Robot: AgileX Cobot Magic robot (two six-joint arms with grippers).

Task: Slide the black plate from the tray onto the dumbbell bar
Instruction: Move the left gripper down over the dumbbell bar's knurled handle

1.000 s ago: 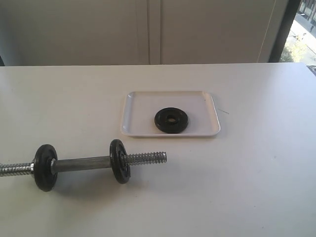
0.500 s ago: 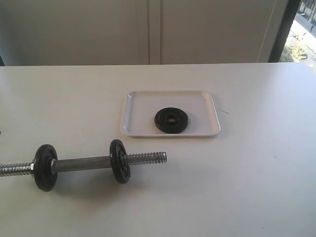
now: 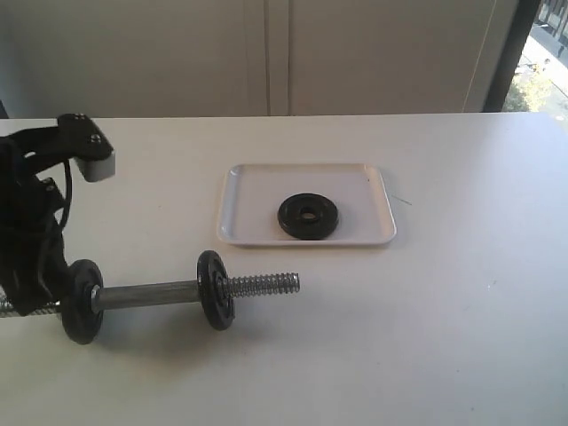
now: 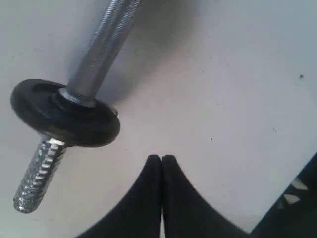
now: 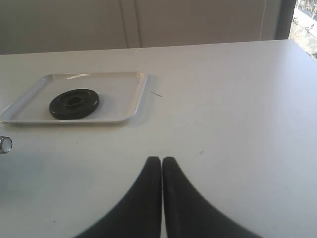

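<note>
The left gripper (image 4: 161, 161) is closed on nothing, near the dumbbell bar (image 4: 101, 44) and a mounted disc (image 4: 64, 114) on the bench (image 4: 223, 74). The right gripper (image 5: 161, 162) is likewise closed and empty. Farther off, the tray (image 5: 119, 99) holds only the black plate (image 5: 74, 103), lying flat.

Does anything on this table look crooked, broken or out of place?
Nothing stands out. The black plate lies flat in the tray; the dumbbell bar rests on the table, two other plates threaded on it.
</note>
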